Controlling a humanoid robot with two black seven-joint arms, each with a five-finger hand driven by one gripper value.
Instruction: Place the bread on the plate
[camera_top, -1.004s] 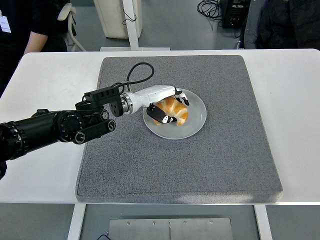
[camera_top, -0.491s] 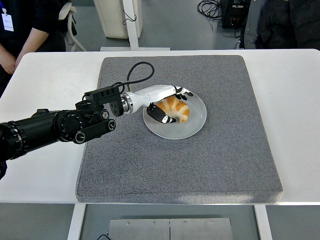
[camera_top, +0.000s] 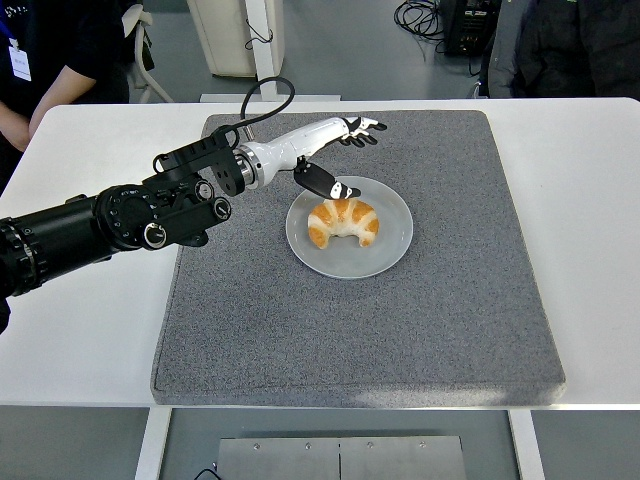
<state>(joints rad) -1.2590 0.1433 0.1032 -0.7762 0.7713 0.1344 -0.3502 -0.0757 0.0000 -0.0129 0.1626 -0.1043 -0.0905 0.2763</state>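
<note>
A golden-brown crescent-shaped bread roll (camera_top: 343, 221) lies on a round pale grey plate (camera_top: 390, 250), which sits on a large grey felt mat (camera_top: 420, 330) covering the middle of the white table (camera_top: 590, 240). The robot's left hand (camera_top: 338, 150), white with black fingertips, is raised above the far left rim of the plate, its fingers (camera_top: 366, 127) spread and holding nothing, the thumb pointing down toward the roll without touching it. Its black arm (camera_top: 110, 222) reaches in from the left. A person in dark clothing (camera_top: 50, 60) stands at the far left corner.
</note>
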